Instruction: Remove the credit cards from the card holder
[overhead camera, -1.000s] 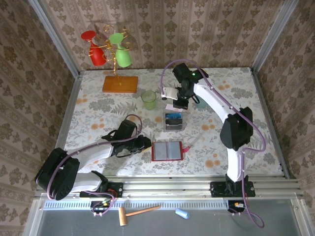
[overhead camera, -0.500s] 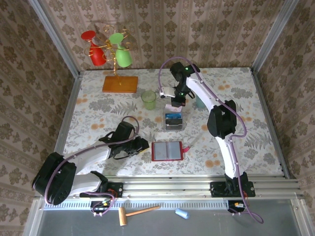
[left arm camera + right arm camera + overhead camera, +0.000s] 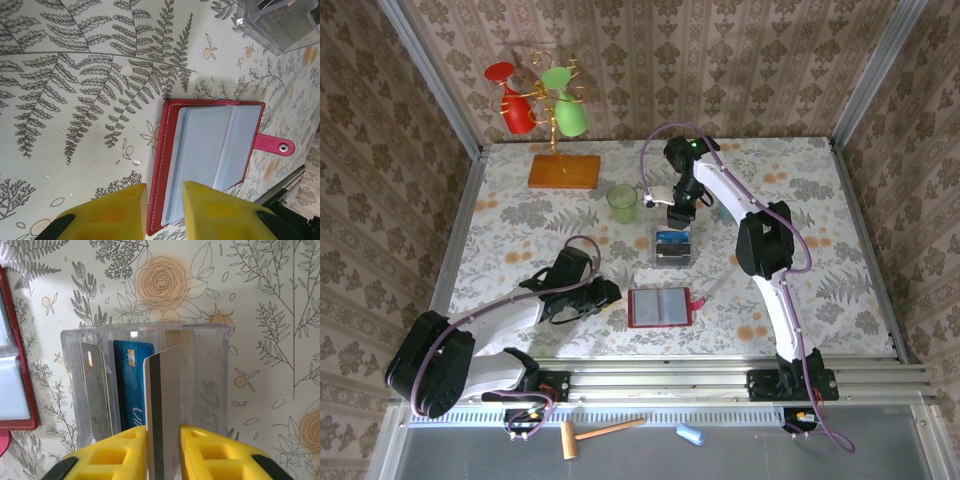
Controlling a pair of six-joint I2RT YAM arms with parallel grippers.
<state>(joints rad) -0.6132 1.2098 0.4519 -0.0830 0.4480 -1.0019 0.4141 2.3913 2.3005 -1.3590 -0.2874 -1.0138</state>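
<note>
Floral tabletop [image 3: 520, 240], card holder [image 3: 660, 307] near edge (open)

Nothing here can be read for certain. The blue card [image 3: 131, 385] carries a few white letters toward its 6 o'clock end, beside the pale striped card [image 3: 162, 410], but they are too partial to make out.

Other things on and around the flowery surface [image 3: 520, 235]

A small green cup [image 3: 623, 203] stands on it. Behind the cup, to the left, is an orange wooden board [image 3: 564, 171] with a gold wire tree [image 3: 540, 90] on it. A red glass [image 3: 512, 105] and a green glass [image 3: 567, 108] hang on the tree. A clear plastic box [image 3: 207, 365] sits near the cup. Down in front, off the surface, lie a wooden hammer [image 3: 598, 432] and a little blue thing [image 3: 690, 434].
</note>
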